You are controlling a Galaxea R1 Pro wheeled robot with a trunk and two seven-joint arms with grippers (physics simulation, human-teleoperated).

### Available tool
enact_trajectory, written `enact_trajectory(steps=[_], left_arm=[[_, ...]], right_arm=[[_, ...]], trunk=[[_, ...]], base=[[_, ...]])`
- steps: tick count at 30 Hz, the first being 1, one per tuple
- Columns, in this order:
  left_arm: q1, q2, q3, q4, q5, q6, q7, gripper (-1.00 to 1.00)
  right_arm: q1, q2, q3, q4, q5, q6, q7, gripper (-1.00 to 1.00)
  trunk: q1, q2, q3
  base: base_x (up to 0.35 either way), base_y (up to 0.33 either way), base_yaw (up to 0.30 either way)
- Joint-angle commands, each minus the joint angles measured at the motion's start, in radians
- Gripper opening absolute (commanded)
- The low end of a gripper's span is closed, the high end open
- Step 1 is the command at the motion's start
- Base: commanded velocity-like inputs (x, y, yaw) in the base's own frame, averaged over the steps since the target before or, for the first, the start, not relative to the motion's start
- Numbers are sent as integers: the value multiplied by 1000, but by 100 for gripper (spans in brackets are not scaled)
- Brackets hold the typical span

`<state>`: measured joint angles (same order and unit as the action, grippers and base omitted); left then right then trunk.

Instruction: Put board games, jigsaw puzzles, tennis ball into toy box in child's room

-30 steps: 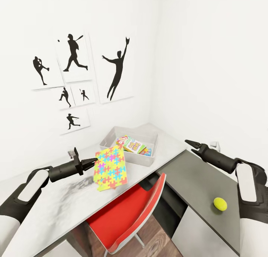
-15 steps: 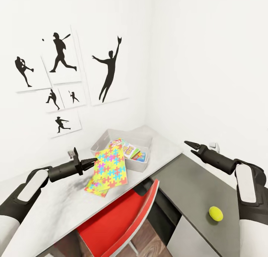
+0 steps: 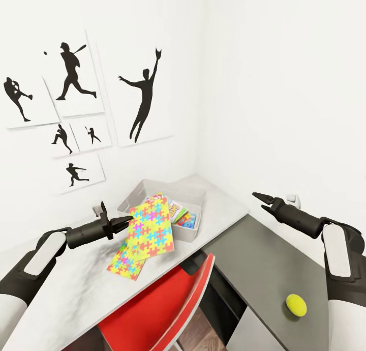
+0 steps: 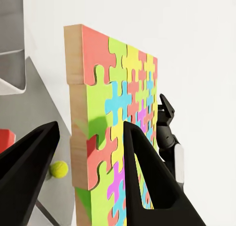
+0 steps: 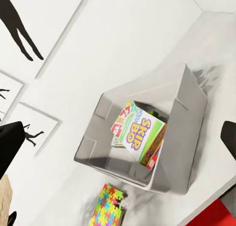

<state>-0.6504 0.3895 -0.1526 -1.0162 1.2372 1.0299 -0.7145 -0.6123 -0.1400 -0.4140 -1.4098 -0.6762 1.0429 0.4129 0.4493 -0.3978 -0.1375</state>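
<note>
One jigsaw puzzle (image 3: pixel 150 227) in left tool (image 3: pixel 127 220) (red chair (image 3: pixel 162 310) below).

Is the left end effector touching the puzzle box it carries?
Touching. The left wrist view shows the jigsaw puzzle box pinched between the left end effector fingers.

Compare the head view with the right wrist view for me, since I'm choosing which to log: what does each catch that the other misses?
Head view alone: the tennis ball on the dark desk section, the red chair, the left gripper holding a jigsaw puzzle upright, and the right gripper, empty.
Right wrist view alone: the readable "Skip-Bo" title on the board game.
Both: the toy box with games inside, a second jigsaw puzzle lying on the table, and the silhouette pictures.
</note>
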Motion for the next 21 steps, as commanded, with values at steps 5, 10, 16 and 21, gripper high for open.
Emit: enact_trajectory(steps=[5, 10, 16, 21], left_arm=[[-1, 1, -2, 1, -1, 3, -5, -100], [-1, 1, -2, 1, -1, 2, -5, -100], [-1, 1, -2, 1, 0, 2, -5, -100], [0, 0, -2, 1, 0, 2, -5, -100]], right_arm=[[-1, -2, -2, 0, 9, 4, 10, 100], [0, -3, -2, -1, 9, 4, 11, 100], [0, -4, -3, 0, 8, 4, 12, 100], [0, -4, -2, 0, 8, 4, 12, 100]], trunk=[[1, -2, -2], [1, -2, -2], [1, -2, -2], [1, -2, -2]], base=[[91, 77, 0], [101, 35, 0], [201, 0, 0], [136, -48, 0]])
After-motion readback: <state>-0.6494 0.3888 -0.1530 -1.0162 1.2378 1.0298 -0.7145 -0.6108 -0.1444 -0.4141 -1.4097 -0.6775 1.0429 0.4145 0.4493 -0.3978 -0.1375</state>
